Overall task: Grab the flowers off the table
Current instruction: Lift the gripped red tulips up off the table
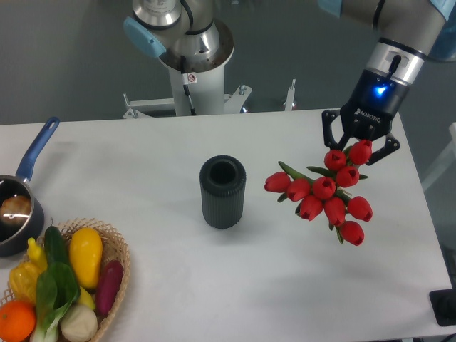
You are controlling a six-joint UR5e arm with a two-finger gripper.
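The flowers (324, 189), a bunch of red tulips with green leaves, are at the right of the white table (142, 149). Their heads fan out down and to the left from the gripper. My gripper (360, 151) is right over the upper end of the bunch, tilted about halfway between straight down and level. Its two dark fingers (328, 135) stand on either side of the top two tulip heads. The fingertips and the stems are hidden behind those heads, so the grip does not show. The bunch hangs well above the table.
A dark ribbed cylinder (222, 191) stands upright left of the flowers. A wicker basket (117, 251) of vegetables is at the front left corner, with a blue-handled pot (18, 206) behind it. The robot's base (191, 64) is at the back edge.
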